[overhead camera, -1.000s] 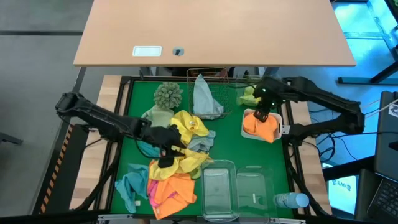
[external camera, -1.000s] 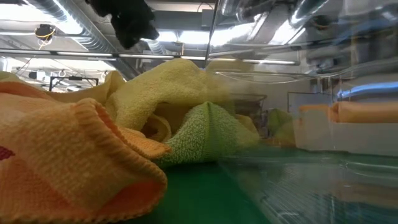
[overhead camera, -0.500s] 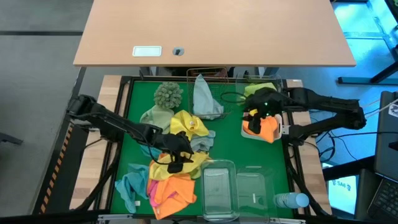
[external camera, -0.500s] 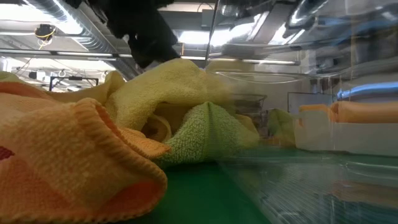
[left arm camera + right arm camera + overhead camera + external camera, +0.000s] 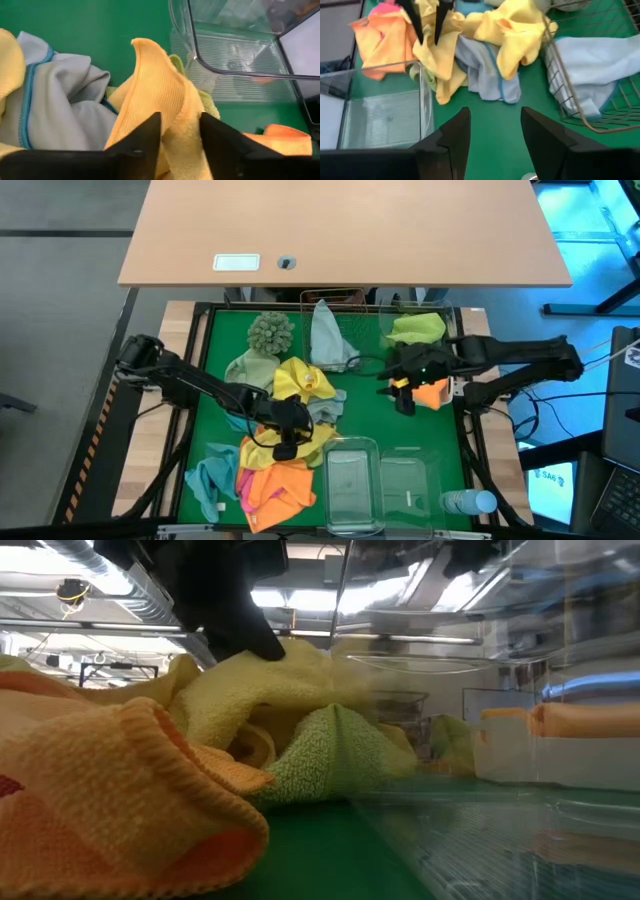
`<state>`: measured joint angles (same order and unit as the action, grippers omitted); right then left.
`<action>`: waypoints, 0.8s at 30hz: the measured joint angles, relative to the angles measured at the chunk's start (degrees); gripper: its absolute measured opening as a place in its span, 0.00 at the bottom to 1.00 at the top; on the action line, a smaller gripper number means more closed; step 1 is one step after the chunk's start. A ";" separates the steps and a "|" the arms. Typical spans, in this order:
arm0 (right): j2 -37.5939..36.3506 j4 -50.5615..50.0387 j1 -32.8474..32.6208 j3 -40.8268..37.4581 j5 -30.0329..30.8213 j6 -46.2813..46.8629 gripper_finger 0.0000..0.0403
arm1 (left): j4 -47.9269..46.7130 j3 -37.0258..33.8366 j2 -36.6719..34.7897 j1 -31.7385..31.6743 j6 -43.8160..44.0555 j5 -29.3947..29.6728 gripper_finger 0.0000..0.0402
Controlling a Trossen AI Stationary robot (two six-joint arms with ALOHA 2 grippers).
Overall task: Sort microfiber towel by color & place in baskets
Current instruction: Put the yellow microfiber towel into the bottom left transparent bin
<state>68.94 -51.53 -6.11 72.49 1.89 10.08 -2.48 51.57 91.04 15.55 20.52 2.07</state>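
My left tool dropped onto pile, now pinching yellow towel fold. Right tool spread, empty, left orange towel in white tray. Yellow goes next.

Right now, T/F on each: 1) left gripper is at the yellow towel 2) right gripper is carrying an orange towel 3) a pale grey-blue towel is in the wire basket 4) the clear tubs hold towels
1) True: the left gripper has its fingers either side of a fold of the yellow towel.
2) False: the right gripper is open and empty over the green mat.
3) True: the pale grey-blue towel lies in the wire basket.
4) False: both clear tubs look empty.
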 joint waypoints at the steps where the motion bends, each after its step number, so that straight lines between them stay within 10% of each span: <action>1: 0.49 -0.02 -0.44 0.00 0.02 -0.04 0.43 | 0.00 0.07 -0.11 0.00 0.24 -0.14 0.24; 6: 2.11 0.38 -0.83 0.00 0.00 -0.06 0.43 | -1.84 3.61 -0.14 -0.02 0.37 -1.77 0.02; 24: 2.20 0.46 -0.66 0.00 0.04 -0.12 0.43 | -16.59 28.80 -0.14 -0.01 -5.94 -3.28 0.00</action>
<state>71.15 -51.07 -6.76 72.49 1.93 9.96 -19.06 80.37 90.89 15.54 14.57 -1.21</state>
